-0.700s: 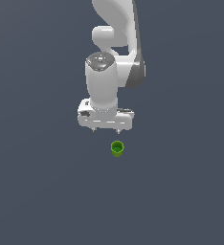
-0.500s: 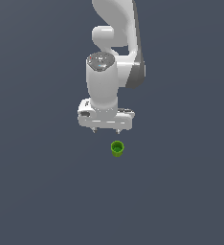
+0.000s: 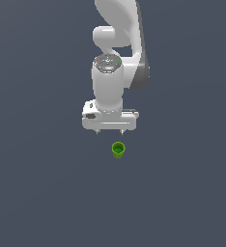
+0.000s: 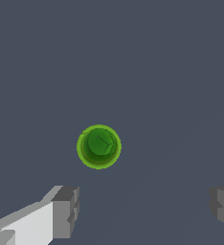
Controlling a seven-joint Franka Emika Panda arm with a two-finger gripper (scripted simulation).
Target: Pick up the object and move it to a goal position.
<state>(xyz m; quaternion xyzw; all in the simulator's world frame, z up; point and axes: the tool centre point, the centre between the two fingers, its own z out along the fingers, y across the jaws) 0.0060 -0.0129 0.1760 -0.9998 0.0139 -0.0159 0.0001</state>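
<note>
- One white arm (image 3: 119, 38) comes down from the upper edge of the exterior view and ends in a white gripper (image 3: 110, 131) that points straight down
- One small green object (image 3: 118, 149) stands on the dark grey floor (image 3: 42, 193), just below the gripper in the exterior view and a little toward the exterior view's right of its middle
- The object is a short cup-like cylinder; it stands upright, its open top faces up, the rim is bright green and the inside is a darker green
- In the wrist view the object (image 4: 99, 147) is seen from above as a round ring, and it lies apart from both fingers, not touching them
- The two fingertips (image 4: 66, 210) are grey blocks, and they stand far from each other in the wrist view, so the jaws are spread wide with nothing between them
- In the exterior view only two short tips show under the gripper body, and a gap of floor shows between them and the object
- The gripper (image 4: 145, 206) hangs above the floor and holds nothing
- The floor is plain and even all around the object
</note>
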